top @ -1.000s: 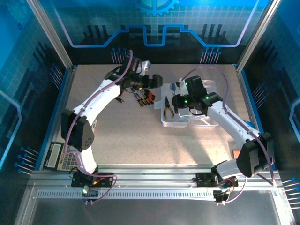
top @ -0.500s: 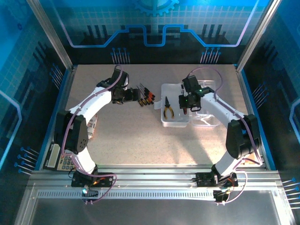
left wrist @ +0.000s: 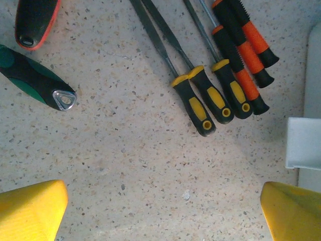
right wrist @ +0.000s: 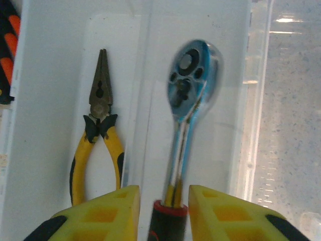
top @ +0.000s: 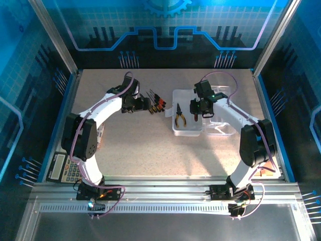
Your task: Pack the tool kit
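Right fingers (right wrist: 108, 211) slightly parted over clear case (right wrist: 50, 60); ratchet wrench (right wrist: 190, 75) handle between them, narrow gap on 1 side, chrome head ahead of tips, blurred. Yellow-handled pliers (right wrist: 100, 130) lie in case, left of fingers. Left fingers (left wrist: 35, 206) wide apart, empty, above bench (left wrist: 125, 150); 3 yellow-black screwdrivers (left wrist: 213, 98) ahead.

A grey calculator (top: 66, 168) sits at the near left corner of the speckled tabletop (top: 140, 145), well behind the left jaws and off to their left, by the aluminium rail (top: 165, 193), blue-lit panels (top: 165, 30) walling everything round
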### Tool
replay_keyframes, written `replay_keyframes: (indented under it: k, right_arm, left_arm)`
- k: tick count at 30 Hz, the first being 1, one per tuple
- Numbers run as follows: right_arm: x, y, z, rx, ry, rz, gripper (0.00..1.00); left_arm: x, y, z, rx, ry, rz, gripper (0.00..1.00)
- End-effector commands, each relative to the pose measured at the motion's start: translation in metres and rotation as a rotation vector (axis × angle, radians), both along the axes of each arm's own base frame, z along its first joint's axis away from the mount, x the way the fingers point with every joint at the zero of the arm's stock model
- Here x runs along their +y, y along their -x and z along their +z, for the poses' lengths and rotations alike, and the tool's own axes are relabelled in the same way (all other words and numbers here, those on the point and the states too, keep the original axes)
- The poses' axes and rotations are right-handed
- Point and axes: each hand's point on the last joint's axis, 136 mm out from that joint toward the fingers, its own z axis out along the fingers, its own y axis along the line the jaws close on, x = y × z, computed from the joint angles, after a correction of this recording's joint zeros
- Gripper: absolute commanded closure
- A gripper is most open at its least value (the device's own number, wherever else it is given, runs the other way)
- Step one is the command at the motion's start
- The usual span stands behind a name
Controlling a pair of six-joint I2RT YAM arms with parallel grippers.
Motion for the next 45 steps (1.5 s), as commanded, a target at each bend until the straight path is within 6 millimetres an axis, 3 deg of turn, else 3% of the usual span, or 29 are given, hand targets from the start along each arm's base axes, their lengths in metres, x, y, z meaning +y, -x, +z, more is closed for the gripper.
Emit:
replay_keyframes:
  k: [1,6,10,17,24,29,38,40,45]
  right_arm:
    - [0.003,-0.008,0.022,-0.054,-0.057,0.005,0.65]
    - [0.004,-0.001,0.030,-0.066,-0.074,0.025,0.60]
    - [0.005,0.006,0.047,-0.103,-0.088,0.051,0.54]
    - [0.014,0.020,0.081,-0.177,-0.115,0.145,0.33]
    - [0.008,0.034,0.086,-0.190,-0.098,0.158,0.26]
    - [-0.002,0.045,0.089,-0.198,-0.083,0.149,0.22]
    - [-0.022,0.053,0.099,-0.230,-0.078,0.109,0.21]
    - [-0.023,0.053,0.101,-0.236,-0.081,0.106,0.20]
    - [-0.024,0.053,0.102,-0.236,-0.087,0.105,0.20]
  left_arm:
    - [-0.005,-0.004,-0.005,0.010,0.023,0.010,0.01]
    - [-0.008,-0.012,-0.020,0.040,0.015,0.008,0.01]
    - [-0.009,-0.023,-0.033,0.058,0.005,0.016,0.03]
    - [-0.013,-0.046,-0.055,0.080,-0.018,0.031,0.09]
    - [-0.018,-0.059,-0.070,0.093,-0.016,0.026,0.14]
    - [-0.016,-0.061,-0.078,0.110,-0.041,0.022,0.15]
    - [-0.018,-0.057,-0.093,0.157,-0.052,0.004,0.31]
    - [-0.017,-0.053,-0.098,0.173,-0.053,0.001,0.39]
    - [-0.017,-0.044,-0.107,0.209,-0.059,-0.013,0.46]
